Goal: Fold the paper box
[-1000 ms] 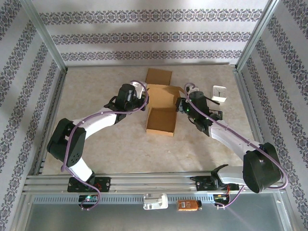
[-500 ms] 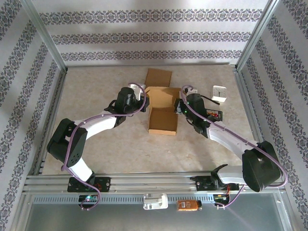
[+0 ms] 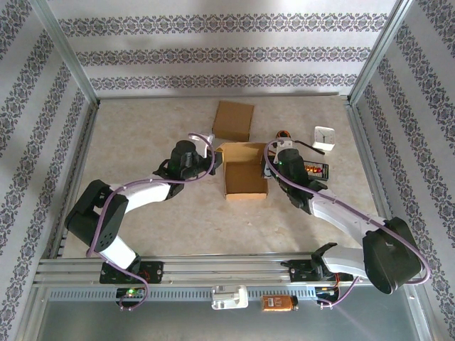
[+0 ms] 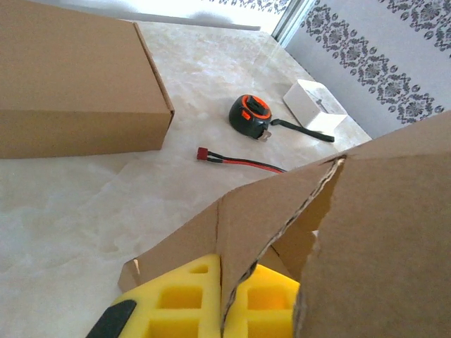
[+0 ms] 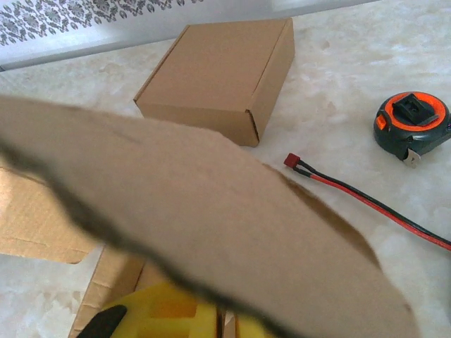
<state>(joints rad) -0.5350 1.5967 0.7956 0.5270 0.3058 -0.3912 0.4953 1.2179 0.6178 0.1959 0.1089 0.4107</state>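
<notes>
wall-raising step, frame centre: left gripper (image 3: 216, 161) pinches the open brown cardboard box (image 3: 246, 186); right gripper (image 3: 269, 165) state i cannot tell; next probably tuck flaps inward.

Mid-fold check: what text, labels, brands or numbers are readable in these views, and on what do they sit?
Nothing can be read in these views.
On the white clock: face marks too small.
On the orange pack: label too small.
On the dark card: print blurred.
On the tape measure: no legible marking.
On the closed cardboard box: no print.
</notes>
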